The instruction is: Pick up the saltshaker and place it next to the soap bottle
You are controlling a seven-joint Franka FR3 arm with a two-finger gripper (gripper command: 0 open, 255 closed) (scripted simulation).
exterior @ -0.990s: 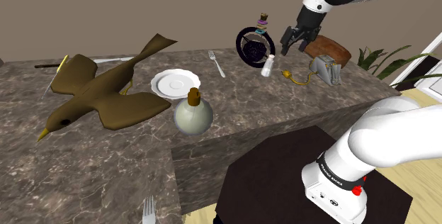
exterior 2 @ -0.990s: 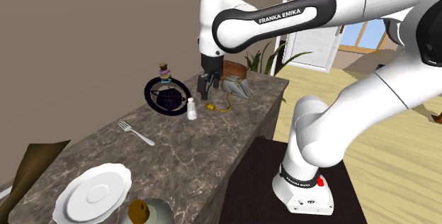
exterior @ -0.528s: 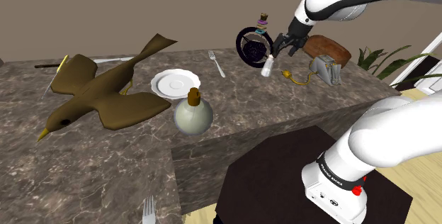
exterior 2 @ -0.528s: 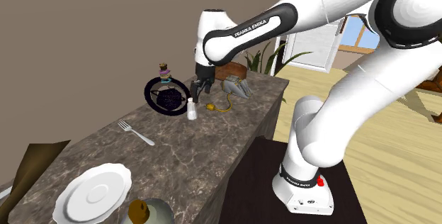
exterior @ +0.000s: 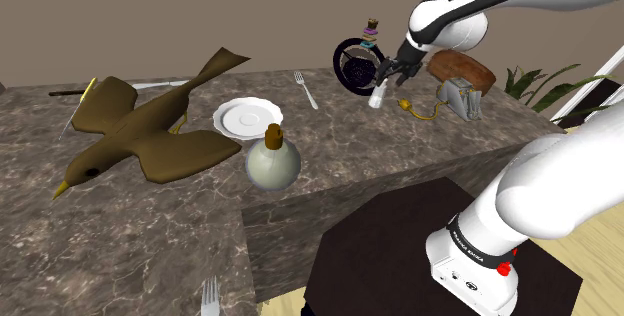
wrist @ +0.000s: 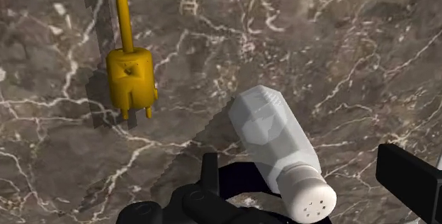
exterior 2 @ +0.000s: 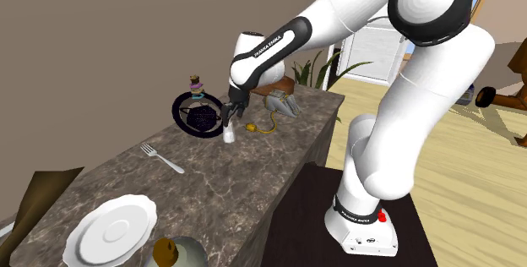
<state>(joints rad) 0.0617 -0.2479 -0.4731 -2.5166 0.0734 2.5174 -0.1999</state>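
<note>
A small white saltshaker [exterior: 376, 95] [exterior 2: 228, 133] [wrist: 280, 152] stands upright on the dark marble counter [exterior: 350, 169], in front of a dark ring-shaped ornament [exterior: 356, 64]. My black gripper [exterior: 386, 72] [exterior 2: 226, 115] [wrist: 312, 181] hangs just above it, open. Its fingers [wrist: 413, 180] stand on either side of the shaker's holed cap without touching it. The soap bottle [exterior: 272, 161] [exterior 2: 173, 254], round and pale grey-green with a brown top, stands far off towards the shoulder view's left, near the counter's front edge.
A yellow plug [wrist: 129, 81] [exterior: 406, 104] on a cord lies close beside the shaker, leading to a grey toaster [exterior: 460, 96]. A white plate [exterior: 246, 117] and a fork [exterior: 305, 89] lie roughly between shaker and bottle, a large brown bird figure [exterior: 140, 129] further to the shoulder view's left.
The gripper has come down and moved towards the shoulder view's left, from beside the toaster to just over the saltshaker. It stays open. The shaker has not moved.
</note>
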